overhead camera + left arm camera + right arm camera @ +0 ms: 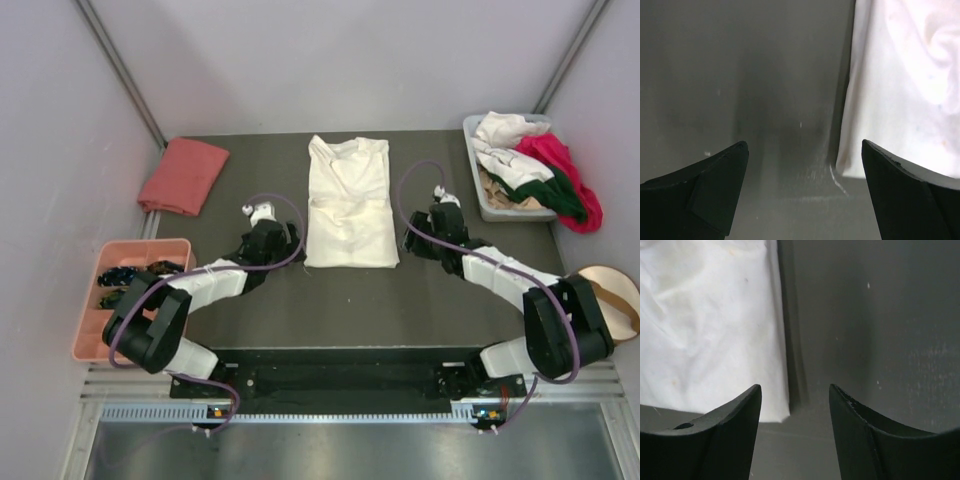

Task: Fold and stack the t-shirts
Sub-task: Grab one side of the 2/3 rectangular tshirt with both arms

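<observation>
The left gripper (805, 147) stood wide open and empty, low over the dark table (300, 310), just beside the left edge of the folded cream-white t-shirt (348, 200). The right gripper (795, 390) was parted less widely, also empty, just beside the shirt's right edge. The shirt lay flat mid-table between the arms. At far left sat a pink tray (85, 330). Behind it lay a folded salmon-pink t-shirt (183, 175). At far right, a grey bin (510, 213) held heaped t-shirts (530, 165), with a round beige pouch (612, 290) nearer.

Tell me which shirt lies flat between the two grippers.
The cream shirt at mid-table, between the left gripper and right gripper. The salmon shirt sits folded far left; the other shirts are heaped in the bin.
</observation>
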